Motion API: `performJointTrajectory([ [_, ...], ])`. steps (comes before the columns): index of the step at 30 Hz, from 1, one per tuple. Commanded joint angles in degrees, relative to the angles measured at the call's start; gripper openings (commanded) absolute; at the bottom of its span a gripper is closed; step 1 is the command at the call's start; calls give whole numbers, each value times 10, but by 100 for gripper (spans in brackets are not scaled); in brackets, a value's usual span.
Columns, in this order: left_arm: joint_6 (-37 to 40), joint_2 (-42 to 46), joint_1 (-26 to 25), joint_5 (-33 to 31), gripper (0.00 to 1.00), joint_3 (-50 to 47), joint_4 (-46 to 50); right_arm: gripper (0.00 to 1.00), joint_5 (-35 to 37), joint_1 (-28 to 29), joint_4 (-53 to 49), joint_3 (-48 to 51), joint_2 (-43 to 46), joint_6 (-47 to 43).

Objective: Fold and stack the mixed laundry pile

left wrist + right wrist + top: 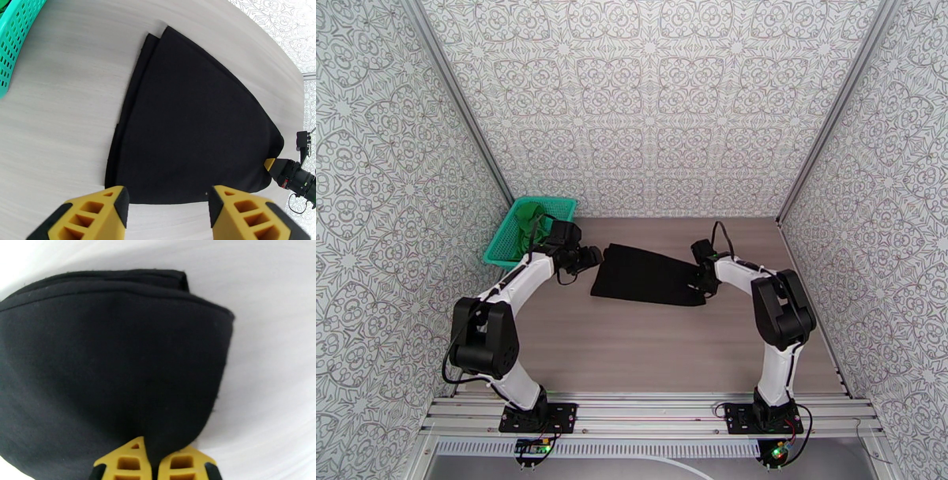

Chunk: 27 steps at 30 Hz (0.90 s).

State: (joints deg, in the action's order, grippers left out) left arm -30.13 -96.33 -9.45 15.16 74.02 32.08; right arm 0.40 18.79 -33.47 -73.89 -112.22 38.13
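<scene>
While right jaws pinch one black garment (648, 275), left jaws stand spread, one green T-shirt (523, 215) in one basket (500, 250).

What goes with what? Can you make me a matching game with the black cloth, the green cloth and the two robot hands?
Things:
1. black garment
2. green garment
3. left gripper
4. right gripper

States:
A. lying in the basket
B. open, holding nothing
C. shut, pinching the black garment's edge
D. lying flat on the table

Pairs: 1-D, 2-A, 3-B, 4-C
</scene>
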Motion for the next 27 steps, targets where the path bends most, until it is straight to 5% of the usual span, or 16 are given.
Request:
performJointTrajectory([
  [1,9,13,-13,8,59,16,26,0,35,5,-21,30,-18,-14],
  [13,2,8,-119,22,55,16,40,0,214,0,-177,-7,153,-120],
  [23,-52,-68,-224,76,18,70,-10,0,312,0,-201,-4,218,-211],
  [27,-78,-108,-252,91,12,101,-35,0,308,0,-195,-7,223,-233],
])
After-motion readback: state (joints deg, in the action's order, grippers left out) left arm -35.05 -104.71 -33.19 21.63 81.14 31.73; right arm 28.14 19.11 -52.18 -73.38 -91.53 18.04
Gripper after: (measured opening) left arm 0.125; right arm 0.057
